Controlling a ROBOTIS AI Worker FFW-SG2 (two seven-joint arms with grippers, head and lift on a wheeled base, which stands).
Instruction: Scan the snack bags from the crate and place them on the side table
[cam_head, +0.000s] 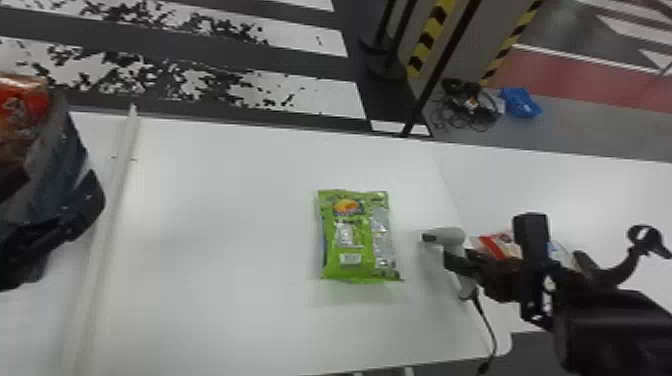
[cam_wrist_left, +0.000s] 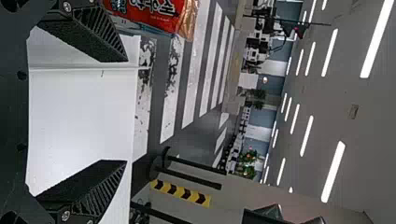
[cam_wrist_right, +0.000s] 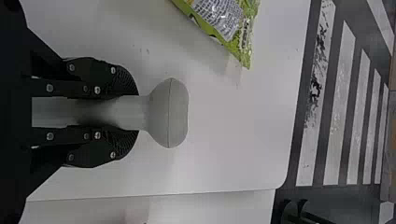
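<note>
Counter (cam_head: 225, 225): plain white. Snack bag (cam_head: 360, 245): bright green, silver side panel, orange-yellow emblem edged blue. Scanner (cam_head: 450, 235) by counter's right edge: pale grey, dark-tipped. Second bag (cam_wrist_left: 154, 14): red, dark lettering, gold end. Floor (cam_head: 320, 95) past far edge: black and white stripes, whites mottled. Column (cam_head: 430, 42): yellow-black chevrons.

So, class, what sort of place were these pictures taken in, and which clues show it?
Probably a large indoor hall, perhaps a robotics test area. White stripes like a crosswalk's mark the floor, yellow-and-black hazard strips stand beyond the table, and strip lights line the ceiling.
</note>
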